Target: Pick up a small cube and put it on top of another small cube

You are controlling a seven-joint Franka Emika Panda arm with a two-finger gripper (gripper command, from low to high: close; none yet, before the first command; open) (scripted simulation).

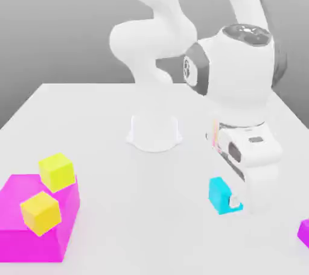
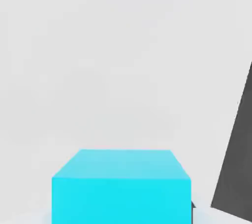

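small cyan cube: between the fingers | fingers: pinched the cube | magenta block, two yellow cubes: well apart from them, toward the exterior view's left | purple thing: nearer them, toward its right

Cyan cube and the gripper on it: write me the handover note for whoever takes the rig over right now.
Gripper: shut on the cyan cube, toward the exterior view's right.
Job's things: the cyan cube is at the gripper; whether it is clear of the table I cannot tell. Two yellow cubes, one and another, are at the magenta block, on the exterior view's left. Which cube is to go underneath is not settled.
Done: grip on the cyan cube.
Left: confirm the target, lift, carry over, set on top, release.
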